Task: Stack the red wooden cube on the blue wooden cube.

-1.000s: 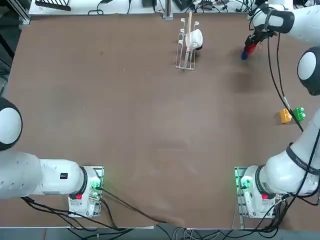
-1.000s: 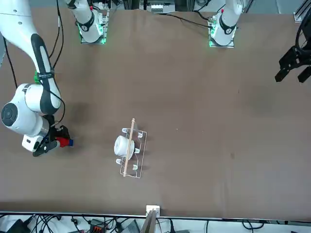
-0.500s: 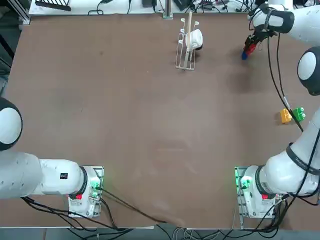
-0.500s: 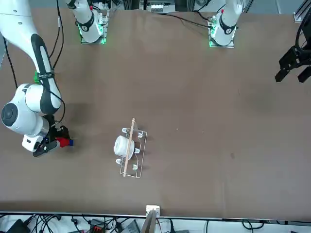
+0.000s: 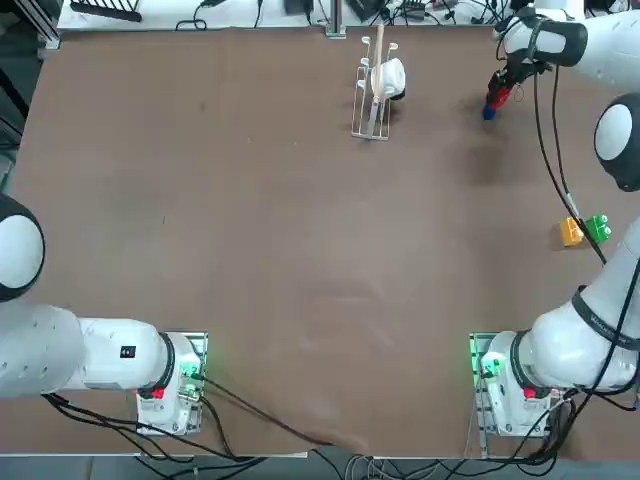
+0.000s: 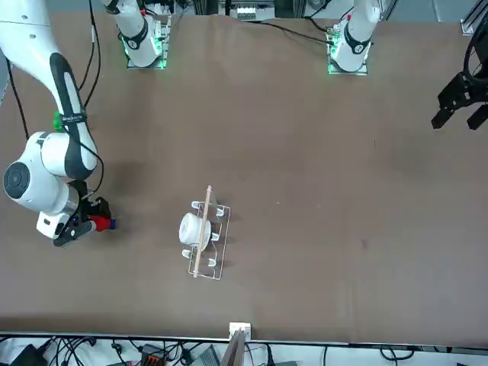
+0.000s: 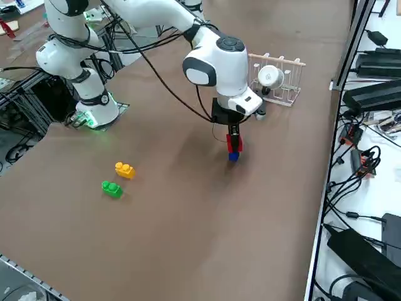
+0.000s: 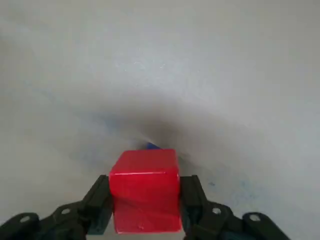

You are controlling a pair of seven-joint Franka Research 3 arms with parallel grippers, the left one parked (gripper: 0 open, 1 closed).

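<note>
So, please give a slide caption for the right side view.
Right gripper holds the red wooden cube directly above the blue wooden cube.

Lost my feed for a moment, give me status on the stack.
Right gripper shut on red wooden cube, directly over blue wooden cube. Contact unclear. Nothing in the way; cup rack stands apart.

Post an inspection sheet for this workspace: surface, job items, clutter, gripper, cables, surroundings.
Surface: brown table, bare in the middle.
Job's things: red cube held directly over the blue cube; whether they touch cannot be told.
Clutter: orange block and green block side by side; wire rack holding a white cup.
Grippers: right gripper shut on the red cube, at the left of the table in the front view.
Cables: black cable hanging along the right arm; more at the arm bases.
Surroundings: cable bundles and black boxes beside the table.
</note>
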